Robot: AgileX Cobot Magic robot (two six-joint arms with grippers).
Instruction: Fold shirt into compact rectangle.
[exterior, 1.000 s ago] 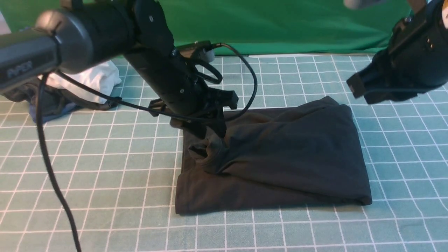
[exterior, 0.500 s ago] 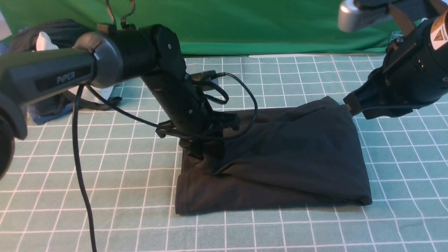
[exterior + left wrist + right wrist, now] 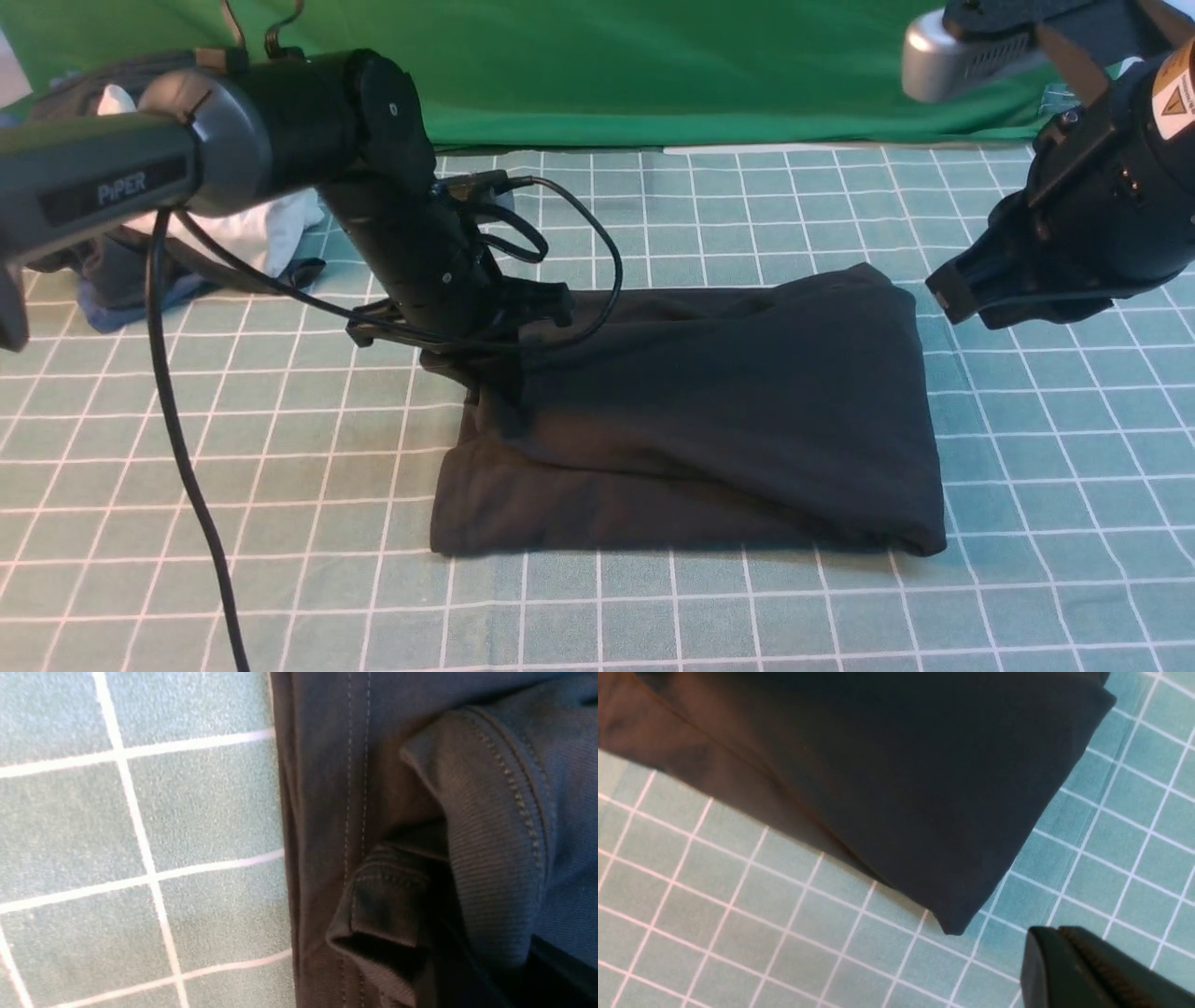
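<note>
Shirt lies folded into a dark block mid-desk on the teal grid, long axis running left to right across the front view, and the left claw is down on its left end, clenched on a bunch of fabric, while the right claw hangs clenched on nothing, just off the far right corner and clear of the cloth. Left arm is plainly the nearer one, with the whole block stretching away to its right. Left wrist view shows the stitched hem and ribbed collar bunched together, which the front view hides; the right wrist view shows the free corner beside the shut claw.
</note>
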